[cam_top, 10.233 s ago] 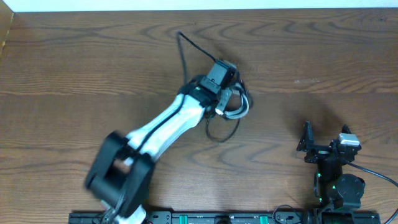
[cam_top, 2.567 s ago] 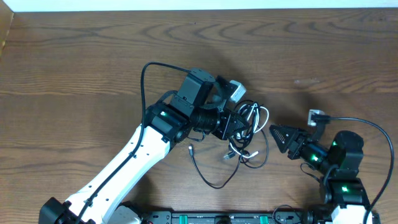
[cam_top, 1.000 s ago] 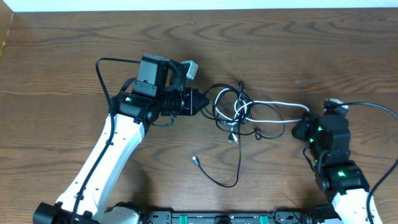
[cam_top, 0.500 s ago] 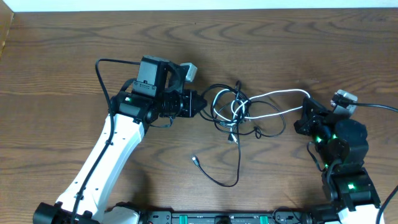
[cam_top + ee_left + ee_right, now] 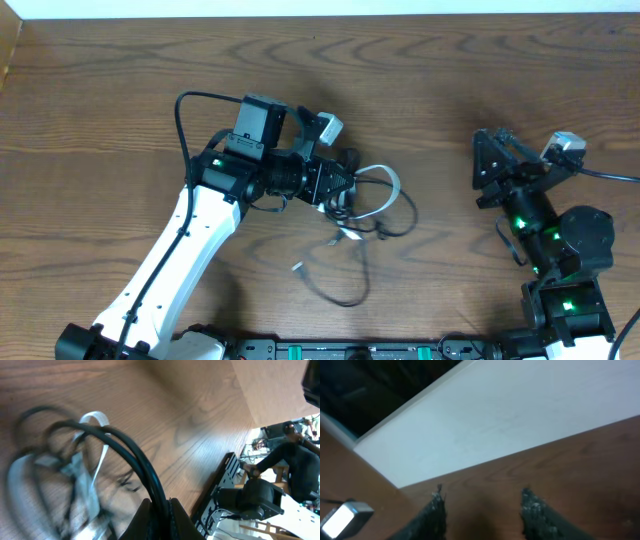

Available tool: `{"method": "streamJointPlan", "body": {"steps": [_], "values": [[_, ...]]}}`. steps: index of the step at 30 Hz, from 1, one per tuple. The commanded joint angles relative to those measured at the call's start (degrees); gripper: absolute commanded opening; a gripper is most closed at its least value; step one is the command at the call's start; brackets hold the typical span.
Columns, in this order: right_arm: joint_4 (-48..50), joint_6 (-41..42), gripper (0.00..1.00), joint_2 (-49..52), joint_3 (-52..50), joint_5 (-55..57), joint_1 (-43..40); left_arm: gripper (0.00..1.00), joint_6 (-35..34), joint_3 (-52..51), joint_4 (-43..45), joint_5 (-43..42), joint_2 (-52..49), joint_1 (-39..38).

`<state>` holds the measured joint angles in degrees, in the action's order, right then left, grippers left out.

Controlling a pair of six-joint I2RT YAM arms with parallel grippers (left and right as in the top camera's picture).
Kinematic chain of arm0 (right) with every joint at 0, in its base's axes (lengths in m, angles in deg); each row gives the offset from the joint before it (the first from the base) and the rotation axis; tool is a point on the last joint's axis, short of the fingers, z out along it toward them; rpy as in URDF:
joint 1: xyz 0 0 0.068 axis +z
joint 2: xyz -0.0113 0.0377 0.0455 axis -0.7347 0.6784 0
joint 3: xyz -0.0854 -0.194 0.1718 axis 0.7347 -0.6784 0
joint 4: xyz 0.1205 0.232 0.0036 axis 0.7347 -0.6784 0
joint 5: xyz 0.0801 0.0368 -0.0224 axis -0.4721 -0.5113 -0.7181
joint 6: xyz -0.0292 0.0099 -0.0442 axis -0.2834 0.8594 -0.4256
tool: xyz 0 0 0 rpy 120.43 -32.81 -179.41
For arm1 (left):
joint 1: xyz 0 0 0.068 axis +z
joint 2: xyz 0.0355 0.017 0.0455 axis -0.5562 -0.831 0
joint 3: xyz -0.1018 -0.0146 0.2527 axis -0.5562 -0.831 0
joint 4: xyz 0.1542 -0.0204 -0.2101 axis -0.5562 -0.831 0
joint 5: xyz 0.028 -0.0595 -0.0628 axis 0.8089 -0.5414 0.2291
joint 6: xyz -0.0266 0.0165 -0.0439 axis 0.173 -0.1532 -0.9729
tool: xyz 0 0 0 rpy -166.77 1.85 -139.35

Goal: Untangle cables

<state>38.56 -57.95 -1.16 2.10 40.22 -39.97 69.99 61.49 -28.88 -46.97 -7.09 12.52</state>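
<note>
Since half a second ago my left gripper (image 5: 348,185) has moved right. The white cable (image 5: 392,182), then stretched to the right gripper (image 5: 479,168), now lies slack among the black cables (image 5: 372,232) at centre. I count one white cable; the black ones I cannot count. The left gripper clamps a black cable (image 5: 125,452); the right gripper stands open, empty.

Cables (image 5: 372,208) on table (image 5: 100,110), left of right tool (image 5: 481,169)
</note>
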Motion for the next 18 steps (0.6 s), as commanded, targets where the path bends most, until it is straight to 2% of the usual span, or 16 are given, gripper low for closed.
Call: {"method": "streamJointPlan", "body": {"steps": [1,7,10,15,18], "values": [[-2.47,-0.13,0.54,-0.17,0.98,-4.48,-0.24,0.07,0.59,0.26,0.92,0.74,0.52,-0.07],[-10.64,-0.13,0.61,-0.07,0.94,-16.98,-0.13,0.07,-15.15,0.26,6.56,6.93,0.52,-0.07],[-16.02,-0.11,0.66,-0.07,0.92,-20.15,0.22,0.07,-28.79,0.26,8.61,12.00,0.52,-0.07],[-23.96,4.26,0.66,-0.07,0.87,-22.88,1.33,0.08,-51.67,0.26,8.63,19.21,0.52,-0.09],[-24.28,4.87,0.64,-0.07,0.87,-25.70,2.16,0.08,-59.10,0.26,8.59,19.74,0.52,-0.09]]}}
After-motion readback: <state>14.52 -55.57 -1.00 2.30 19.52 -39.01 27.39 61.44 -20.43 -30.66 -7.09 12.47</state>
